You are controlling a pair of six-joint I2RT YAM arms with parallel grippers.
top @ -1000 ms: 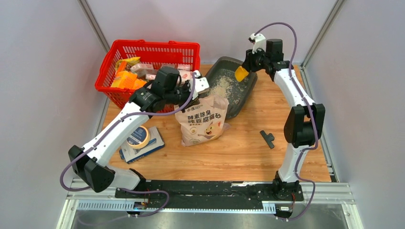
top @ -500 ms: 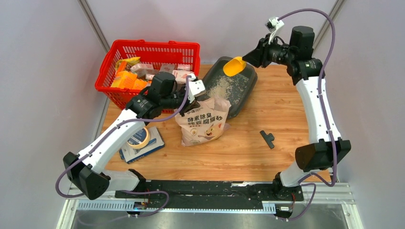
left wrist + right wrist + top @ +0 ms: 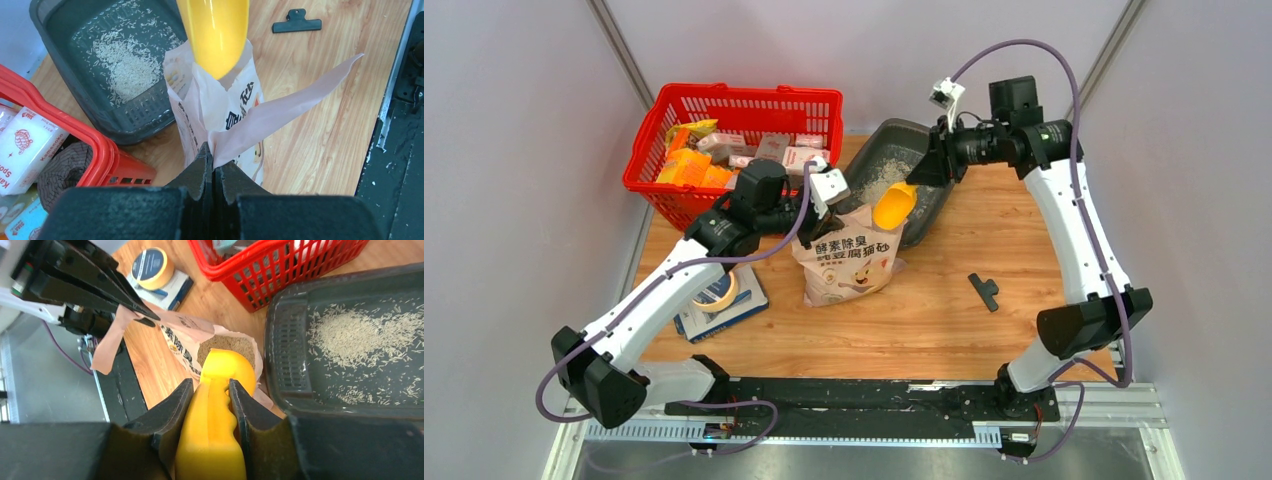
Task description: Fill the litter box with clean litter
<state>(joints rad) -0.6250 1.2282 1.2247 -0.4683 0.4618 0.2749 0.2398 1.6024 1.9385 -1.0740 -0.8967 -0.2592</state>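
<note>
The litter box [image 3: 921,198] is a dark grey tray at the back of the table, also seen in the left wrist view [image 3: 65,30] and the right wrist view [image 3: 320,405]. A thin patch of pale litter [image 3: 125,70] lies on its floor. In front of it stands the pink-beige printed bag [image 3: 849,255]. My left gripper [image 3: 214,157] is shut on the bag's top edge and holds the mouth open. My right gripper [image 3: 210,384] is shut on the handle of the yellow scoop [image 3: 222,370]. The scoop's bowl [image 3: 894,205] points down into the bag's mouth, over the brownish litter [image 3: 227,344] inside.
A red mesh basket [image 3: 734,97] with packets stands left of the tray, close to my left arm. A tape roll [image 3: 712,287] rests on a blue and white box [image 3: 749,303] at the left front. A black clip [image 3: 985,290] lies on the wood right of the bag.
My right arm has swung the scoop from above the tray's far end toward the front and slightly left, to the bag's mouth. My left gripper has kept its hold on the bag's edge.
</note>
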